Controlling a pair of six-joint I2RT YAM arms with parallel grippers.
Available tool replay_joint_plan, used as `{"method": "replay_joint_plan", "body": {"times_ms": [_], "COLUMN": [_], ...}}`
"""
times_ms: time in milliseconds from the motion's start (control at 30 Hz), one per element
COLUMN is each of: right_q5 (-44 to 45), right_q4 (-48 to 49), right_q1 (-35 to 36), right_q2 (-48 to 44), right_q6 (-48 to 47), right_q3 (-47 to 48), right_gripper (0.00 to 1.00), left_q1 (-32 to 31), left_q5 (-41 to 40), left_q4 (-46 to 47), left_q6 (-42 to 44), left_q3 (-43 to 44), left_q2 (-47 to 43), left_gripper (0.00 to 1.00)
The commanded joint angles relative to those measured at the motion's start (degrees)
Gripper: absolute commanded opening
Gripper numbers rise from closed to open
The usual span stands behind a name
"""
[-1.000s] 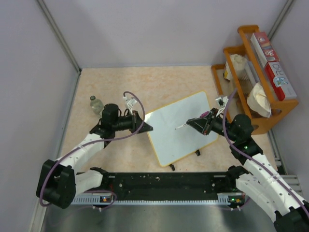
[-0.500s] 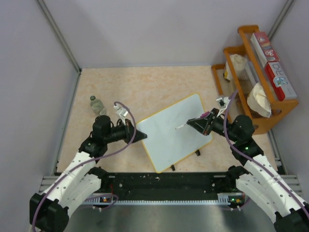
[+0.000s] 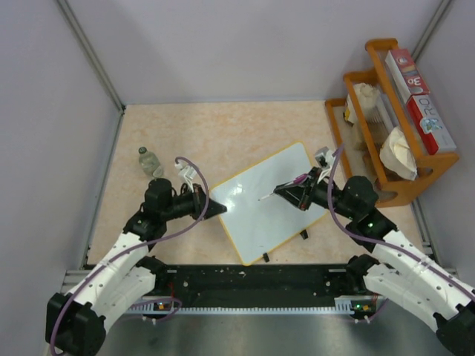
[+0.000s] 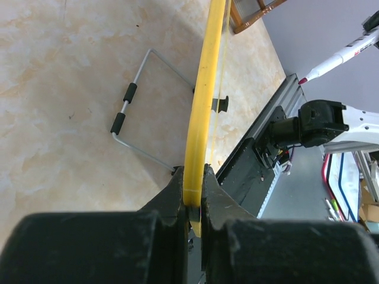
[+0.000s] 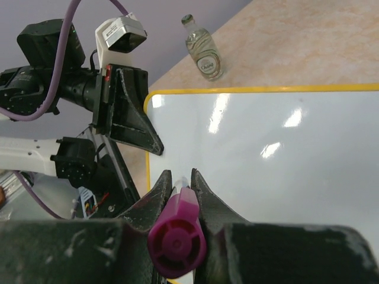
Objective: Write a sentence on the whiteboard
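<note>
Right gripper, clamping purple marker, has advanced over glossy yellow-rimmed whiteboard; left gripper pinches its edge; pen pressure may dislodge it.

The whiteboard is white, yellow-rimmed; the marker magenta.

Pale lilac walls enclose a beige marbled tabletop, an orange wooden rack standing at right.

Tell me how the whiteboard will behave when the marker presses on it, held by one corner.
Probably stiff: the whiteboard looks flat though the left gripper pinches only one corner. Likely light, being thin. Its glossy face may let the marker skid, and pressure far from the grip could pivot it.
</note>
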Motion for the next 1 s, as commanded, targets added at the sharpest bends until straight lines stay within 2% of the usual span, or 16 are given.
{"method": "replay_joint_plan", "body": {"times_ms": [0, 167, 200, 233, 300, 400, 433, 533, 633, 800, 867, 967], "right_q5": [4.9, 4.8, 4.9, 5.0, 5.1, 5.4, 5.5, 5.6, 5.7, 5.5, 5.5, 5.5], "right_q4": [4.5, 5.6, 5.6, 5.6, 5.4, 4.8, 4.7, 4.4, 4.0, 3.8, 3.7, 3.1], "right_q1": [2.0, 2.0, 2.1, 2.0, 2.1, 2.1, 2.1, 2.1, 2.1, 1.9, 2.1, 2.1], "right_q2": [3.3, 5.7, 5.7, 5.6, 5.2, 4.4, 4.1, 3.3, 2.8, 2.6, 2.6, 2.2], "right_q6": [-3.3, -3.3, -3.3, -3.4, -3.6, -3.6, -3.6, -3.4, -3.4, -3.3, -3.3, -3.9], "right_q3": [3.7, 4.5, 4.6, 4.4, 4.3, 4.0, 3.7, 3.4, 3.4, 3.3, 3.3, 3.3], "right_gripper": [0.0, 0.0, 0.0, 0.0, 0.0, 0.0, 0.0, 0.0, 0.0, 0.0, 0.0, 0.0], "left_q1": [0.2, 0.1, 0.2, 0.1, 0.2, 0.1, 0.2, 0.2, 0.1, 0.1, 0.1, 0.2], "left_q5": [-15.7, -20.5, -21.7, -22.3, -23.2, -24.1, -24.4, -23.5, -22.1, -16.5, -15.6, -13.5], "left_q4": [-9.8, -12.7, -12.7, -13.0, -13.1, -13.0, -12.9, -11.0, -6.8, 8.8, 11.8, 16.4], "left_q6": [8.1, 7.3, 7.3, 7.3, 7.1, 6.5, 6.1, 4.2, 1.4, -7.0, -8.4, -8.9], "left_q3": [0.0, 1.4, 1.4, 1.5, 1.7, 1.6, 1.5, 0.1, -2.4, -10.1, -12.0, -13.5], "left_q2": [1.7, 2.7, 2.5, 2.4, 1.2, -1.3, -2.0, -5.2, -8.2, -11.1, -11.3, -11.6], "left_gripper": [0.0, 0.01, 0.1, 0.15, 0.35, 0.53, 0.65, 0.78, 0.86, 0.87, 0.8, 0.74]}}
